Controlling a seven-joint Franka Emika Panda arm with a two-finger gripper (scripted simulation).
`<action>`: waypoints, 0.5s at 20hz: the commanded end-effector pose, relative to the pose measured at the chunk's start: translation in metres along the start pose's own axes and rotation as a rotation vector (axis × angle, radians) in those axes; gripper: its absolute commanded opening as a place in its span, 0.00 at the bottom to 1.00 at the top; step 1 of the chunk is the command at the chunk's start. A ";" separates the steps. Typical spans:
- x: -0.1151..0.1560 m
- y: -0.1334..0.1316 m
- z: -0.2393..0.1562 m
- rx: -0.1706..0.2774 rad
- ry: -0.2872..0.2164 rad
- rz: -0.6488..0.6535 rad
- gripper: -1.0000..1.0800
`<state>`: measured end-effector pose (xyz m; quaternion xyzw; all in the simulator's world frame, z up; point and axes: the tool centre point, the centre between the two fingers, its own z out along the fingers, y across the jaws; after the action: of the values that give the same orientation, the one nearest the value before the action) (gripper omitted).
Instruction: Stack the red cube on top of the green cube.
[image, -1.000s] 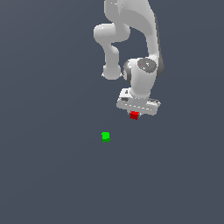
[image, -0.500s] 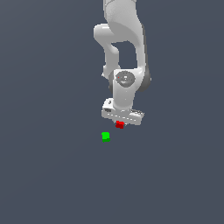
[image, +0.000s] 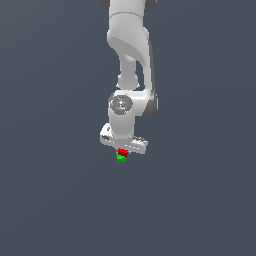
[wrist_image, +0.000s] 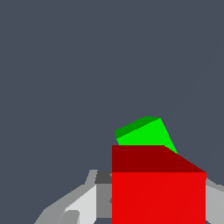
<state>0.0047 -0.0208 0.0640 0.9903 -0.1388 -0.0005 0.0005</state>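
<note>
In the exterior view the red cube (image: 122, 152) sits just under the white gripper (image: 122, 152), almost above the green cube (image: 120, 159) on the grey floor. The two cubes look to be touching or almost touching. The wrist view shows the red cube (wrist_image: 158, 188) large between the grey fingers (wrist_image: 76, 205), with the gripper (wrist_image: 144, 210) shut on it, and the green cube (wrist_image: 146, 131) partly hidden behind it, turned at an angle to the red one.
The white arm (image: 130, 60) rises straight above the cubes. A plain dark grey floor (image: 50, 200) surrounds them.
The gripper has carried the red cube toward the exterior view's left and down, from beside the green cube to almost over it.
</note>
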 end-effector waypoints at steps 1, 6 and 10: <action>0.008 0.006 0.002 0.001 0.001 -0.002 0.00; 0.014 0.010 0.004 0.001 0.001 -0.002 0.00; 0.014 0.010 0.004 0.001 0.001 -0.002 0.96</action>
<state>0.0153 -0.0343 0.0598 0.9904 -0.1380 0.0001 0.0001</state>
